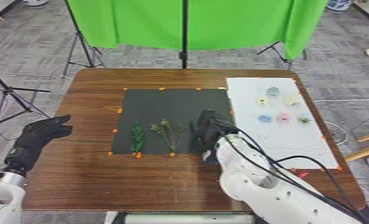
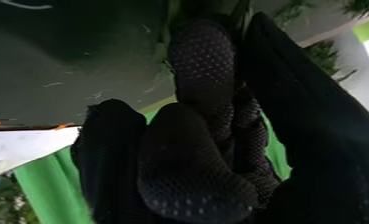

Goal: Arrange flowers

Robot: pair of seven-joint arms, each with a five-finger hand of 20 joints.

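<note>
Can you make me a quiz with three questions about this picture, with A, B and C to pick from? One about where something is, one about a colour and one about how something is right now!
1. Where is the white sheet?
A) Left of the dark mat
B) Right of the dark mat
C) On the floor

2. What colour is the big cloth behind the table?
A) Green
B) Red
C) Blue

3. How is the leftmost sprig?
A) Standing in a vase
B) Hanging in the air
C) Lying down

Answers:
1 B: it lies along the mat's right side.
2 A: bright green hangs there.
3 C: it rests on the mat.
</note>
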